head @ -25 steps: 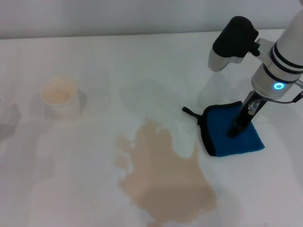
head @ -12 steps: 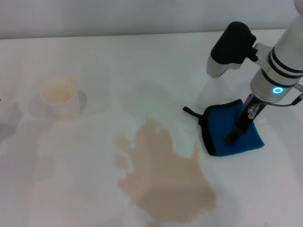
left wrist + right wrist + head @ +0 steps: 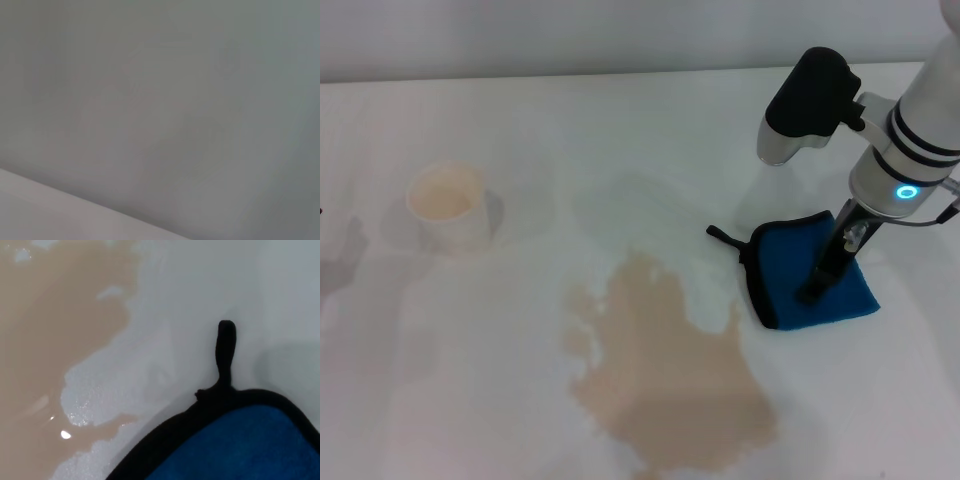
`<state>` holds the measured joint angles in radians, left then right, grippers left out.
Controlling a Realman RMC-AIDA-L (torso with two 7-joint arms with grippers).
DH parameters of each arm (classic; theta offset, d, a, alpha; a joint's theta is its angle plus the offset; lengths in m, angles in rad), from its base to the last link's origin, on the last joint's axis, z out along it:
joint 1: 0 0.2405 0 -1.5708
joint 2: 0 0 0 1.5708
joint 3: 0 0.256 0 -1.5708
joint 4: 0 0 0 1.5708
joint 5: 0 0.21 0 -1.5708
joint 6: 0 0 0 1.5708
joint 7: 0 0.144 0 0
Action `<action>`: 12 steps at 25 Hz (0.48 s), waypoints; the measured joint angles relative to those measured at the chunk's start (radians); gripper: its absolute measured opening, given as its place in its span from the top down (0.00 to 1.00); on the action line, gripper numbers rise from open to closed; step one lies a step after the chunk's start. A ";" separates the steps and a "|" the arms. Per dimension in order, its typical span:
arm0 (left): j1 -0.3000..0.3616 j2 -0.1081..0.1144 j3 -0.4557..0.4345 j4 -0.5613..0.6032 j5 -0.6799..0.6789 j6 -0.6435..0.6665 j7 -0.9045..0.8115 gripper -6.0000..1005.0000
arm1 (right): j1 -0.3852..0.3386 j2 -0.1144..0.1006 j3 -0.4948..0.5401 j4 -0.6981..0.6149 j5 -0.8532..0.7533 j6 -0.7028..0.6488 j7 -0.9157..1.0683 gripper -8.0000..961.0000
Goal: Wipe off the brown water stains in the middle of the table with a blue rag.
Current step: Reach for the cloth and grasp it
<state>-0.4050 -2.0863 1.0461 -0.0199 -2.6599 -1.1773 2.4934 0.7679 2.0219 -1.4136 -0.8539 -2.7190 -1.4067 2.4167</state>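
Your right gripper [image 3: 817, 285] stands nearly upright, tips pressed down on the blue rag [image 3: 795, 280]; you cannot tell how far apart they are. That soft, black-edged cloth lies on the smooth white table [image 3: 650, 140], just right of the tan, ragged-edged brown water stains [image 3: 665, 370]. A cream paper cup [image 3: 448, 205] sits far left.

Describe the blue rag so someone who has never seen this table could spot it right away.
On the white table, look to the robot's right of the brown water stains. The blue rag lies flat there under the right gripper, apart from the puddle. It is the only bright blue thing, edged in black with a short black loop tab.
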 joint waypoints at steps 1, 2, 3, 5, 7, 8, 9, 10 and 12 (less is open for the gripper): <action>0.000 0.000 0.000 0.000 0.000 -0.001 0.000 0.11 | 0.000 0.000 0.000 0.000 0.000 0.000 0.000 0.23; 0.000 0.000 0.000 0.000 0.000 -0.001 0.000 0.11 | -0.001 -0.001 0.000 0.000 0.000 0.000 0.000 0.24; 0.000 -0.001 0.000 0.000 0.000 -0.002 0.000 0.11 | -0.001 -0.001 0.000 0.000 0.000 -0.001 0.000 0.25; 0.000 -0.001 0.000 0.000 0.000 -0.003 0.000 0.11 | -0.001 -0.003 0.000 0.001 0.001 -0.004 0.000 0.28; 0.000 -0.002 0.000 0.000 0.000 -0.003 -0.001 0.11 | -0.001 -0.003 0.001 0.001 0.000 -0.007 0.001 0.31; 0.000 -0.002 0.000 0.000 0.000 -0.004 -0.001 0.11 | 0.000 -0.004 0.003 0.001 0.000 -0.009 0.001 0.32; 0.000 -0.002 0.000 0.000 0.000 -0.004 -0.001 0.11 | 0.000 -0.004 0.004 0.001 0.000 -0.010 0.001 0.33; 0.000 -0.002 0.000 0.000 0.000 -0.004 -0.001 0.11 | 0.000 -0.004 0.005 0.000 0.000 -0.013 0.001 0.34; 0.000 -0.001 0.000 0.000 0.000 -0.005 -0.001 0.11 | 0.001 -0.005 0.005 -0.001 -0.001 -0.016 0.001 0.35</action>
<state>-0.4050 -2.0877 1.0461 -0.0199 -2.6599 -1.1821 2.4926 0.7692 2.0172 -1.4086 -0.8548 -2.7201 -1.4229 2.4175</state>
